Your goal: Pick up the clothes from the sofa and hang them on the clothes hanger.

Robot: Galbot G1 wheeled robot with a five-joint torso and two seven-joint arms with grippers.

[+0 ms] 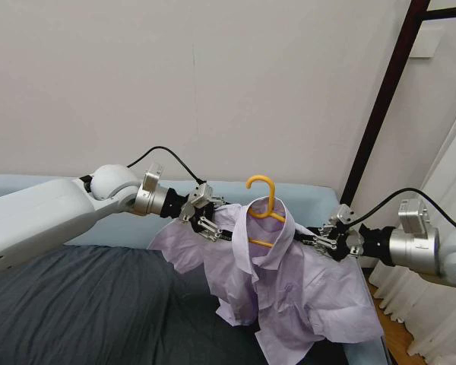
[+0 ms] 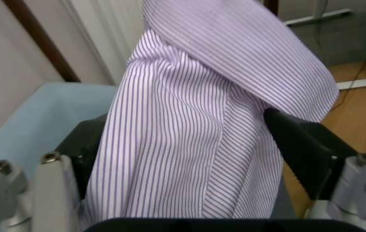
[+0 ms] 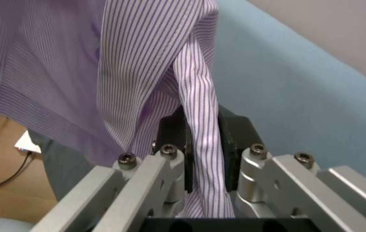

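Note:
A purple striped shirt (image 1: 289,289) hangs on a yellow hanger (image 1: 262,190), lifted above the sofa between my two arms. The hanger's hook points up and rests on nothing. My left gripper (image 1: 211,226) is open around the shirt's one shoulder; in the left wrist view a thick bunch of the shirt (image 2: 190,121) fills the wide gap between its black fingers (image 2: 299,145). My right gripper (image 1: 323,243) is at the other shoulder. In the right wrist view it (image 3: 202,140) is shut on a narrow fold of the shirt (image 3: 105,58).
The sofa has a dark grey seat (image 1: 76,304) and a light-blue back (image 1: 304,194) against a pale wall. A black slanted pole (image 1: 380,106) rises at the right. White curtains (image 1: 441,304) and wooden floor lie beyond the sofa's right end.

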